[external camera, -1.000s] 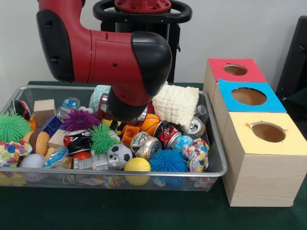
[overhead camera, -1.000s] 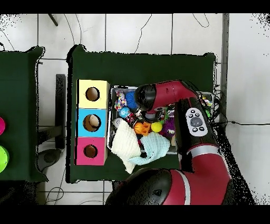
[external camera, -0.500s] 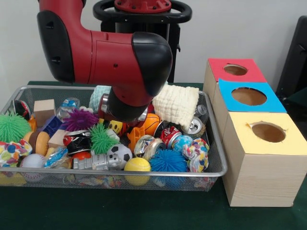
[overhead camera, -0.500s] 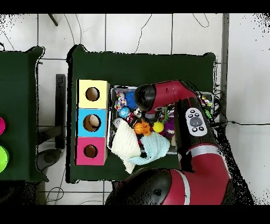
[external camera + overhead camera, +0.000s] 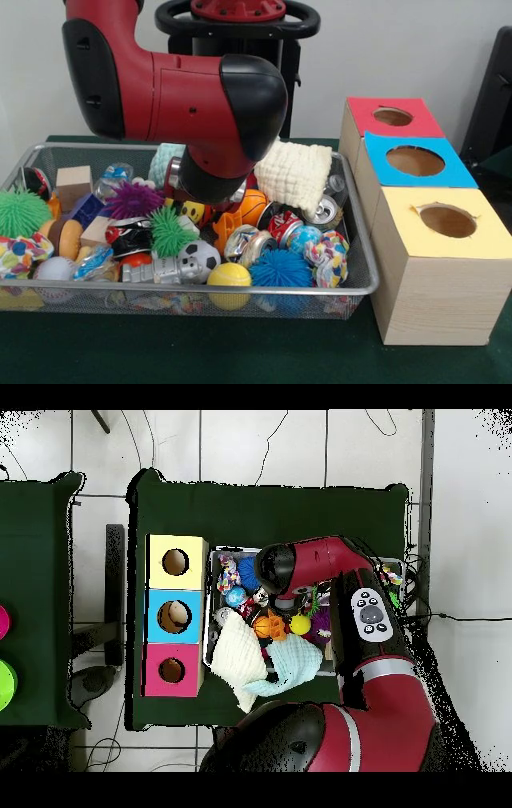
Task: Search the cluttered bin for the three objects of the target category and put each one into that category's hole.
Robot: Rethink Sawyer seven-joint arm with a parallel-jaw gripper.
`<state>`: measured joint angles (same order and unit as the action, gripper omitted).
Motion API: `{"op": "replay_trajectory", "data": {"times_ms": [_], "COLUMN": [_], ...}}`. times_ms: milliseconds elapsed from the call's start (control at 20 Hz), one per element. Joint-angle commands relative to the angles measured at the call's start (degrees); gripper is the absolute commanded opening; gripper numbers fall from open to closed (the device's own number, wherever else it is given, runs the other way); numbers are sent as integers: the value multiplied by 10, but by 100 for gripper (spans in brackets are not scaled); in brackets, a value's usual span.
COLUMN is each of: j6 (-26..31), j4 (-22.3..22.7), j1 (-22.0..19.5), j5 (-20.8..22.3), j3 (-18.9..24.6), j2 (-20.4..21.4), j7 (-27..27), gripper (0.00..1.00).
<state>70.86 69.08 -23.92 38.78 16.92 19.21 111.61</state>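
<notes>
The bin (image 5: 240,290) is a shallow silver wire-mesh basket full of toys, balls, cans and cloths; it also shows in the overhead view (image 5: 212,584). The red arm comes down into the bin's middle. Its bulky black wrist hides most of the gripper (image 5: 210,204), which sits low among the clutter beside an orange basketball (image 5: 254,204) and a green spiky ball (image 5: 170,230). I cannot see how the gripper stands or whether it holds anything. Three wooden boxes stand to the right of the bin, each with a round hole: red top (image 5: 392,117), blue top (image 5: 414,161), yellow top (image 5: 446,221).
A cream cloth (image 5: 294,174) lies at the bin's back right, with drink cans (image 5: 324,210) beside it. At the front are a soccer ball (image 5: 200,256), a yellow ball (image 5: 229,276) and a blue spiky ball (image 5: 280,268). A wooden block (image 5: 74,186) lies at the left.
The arm's wrist has not moved. Small items under it, an orange piece and a crushed can, have been nudged a little. A yellow toy now shows beside the wrist.
</notes>
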Motion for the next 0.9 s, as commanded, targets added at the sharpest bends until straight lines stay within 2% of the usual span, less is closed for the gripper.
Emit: {"op": "replay_trajectory", "data": {"times_ms": [50,300,350,450,750,900], "j6": [17,105,130,147,152,125], "j4": [24,36,26,30,49,57], "j1": [2,13,18,22,22,18], "j5": [0,7,9,9,4,-1], "j3": [-5,-31,-36,-41,-40,-32], "j2": [-31,-16,-20,-17,-1,5], "j7": [-57,-81,-87,-90,-89,-79], "gripper": [100,100,100,100,100,100]}}
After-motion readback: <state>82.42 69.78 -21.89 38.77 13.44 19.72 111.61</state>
